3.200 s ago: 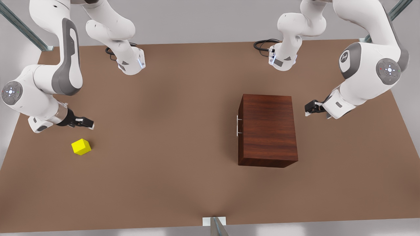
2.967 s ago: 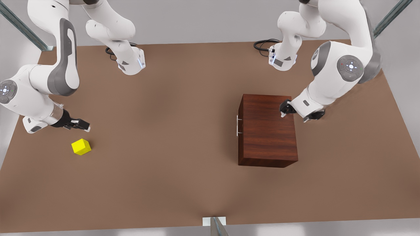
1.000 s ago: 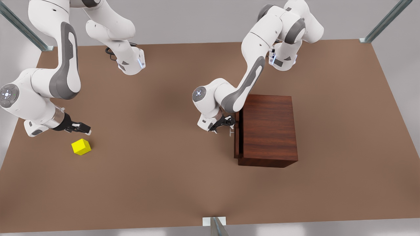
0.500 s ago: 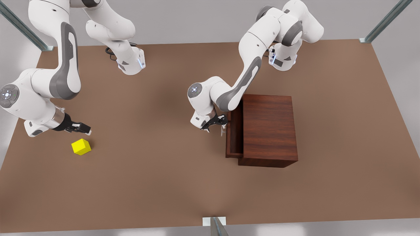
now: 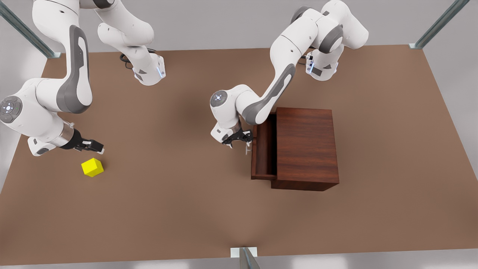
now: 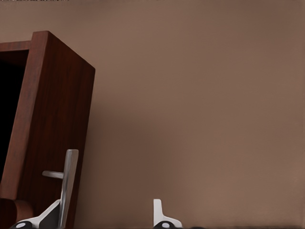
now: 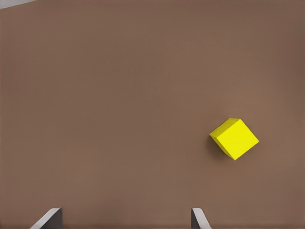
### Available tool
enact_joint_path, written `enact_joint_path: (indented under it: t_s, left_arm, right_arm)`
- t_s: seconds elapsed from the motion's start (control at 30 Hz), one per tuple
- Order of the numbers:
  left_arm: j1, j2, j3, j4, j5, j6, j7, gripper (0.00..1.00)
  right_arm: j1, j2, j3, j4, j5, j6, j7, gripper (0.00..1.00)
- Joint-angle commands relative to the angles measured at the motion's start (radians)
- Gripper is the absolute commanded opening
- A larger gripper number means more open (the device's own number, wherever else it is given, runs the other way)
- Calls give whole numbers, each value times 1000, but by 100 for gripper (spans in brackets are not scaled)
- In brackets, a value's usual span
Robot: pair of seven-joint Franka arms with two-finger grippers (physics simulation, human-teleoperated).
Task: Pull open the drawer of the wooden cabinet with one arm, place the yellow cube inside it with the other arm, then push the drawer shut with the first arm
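Nearest the front view's camera, the yellow cube (image 5: 92, 167) sits on the table (image 5: 179, 209), untouched, just beside the right gripper (image 5: 98, 147), whose fingers (image 7: 51, 217) are spread wide and empty while that arm waits. Farther in, the left gripper (image 5: 244, 140) is at the drawer (image 5: 261, 149) of the wooden cabinet (image 5: 306, 147); its fingers (image 6: 159, 214) stand apart, with the silver handle (image 6: 66, 183) against one of them (hooked rather than pinched, it seems). The drawer is partly out. I judge the hook could slip off the thin bar if the pull veers, leaving an opening too narrow for the cube. Beyond the plain brown tabletop lie grey walls and metal struts (image 5: 438, 22).
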Motion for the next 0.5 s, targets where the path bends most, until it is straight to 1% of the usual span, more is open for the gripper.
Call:
enact_joint_path:
  t_s: [0.0,0.4,0.43,0.47]
  left_arm:
    - [-3,-1,-6,-1,-5,19,156,100]
    - [-3,25,-29,42,-5,26,143,100]
    - [-5,28,-39,56,-5,20,150,100]
    - [-2,16,-61,93,-10,-61,156,100]
  right_arm:
    - [0,-1,0,0,1,0,-1,100]
    - [0,1,0,0,1,0,-1,100]
    - [0,1,0,0,1,0,-1,100]
    - [0,1,0,0,1,0,-1,100]
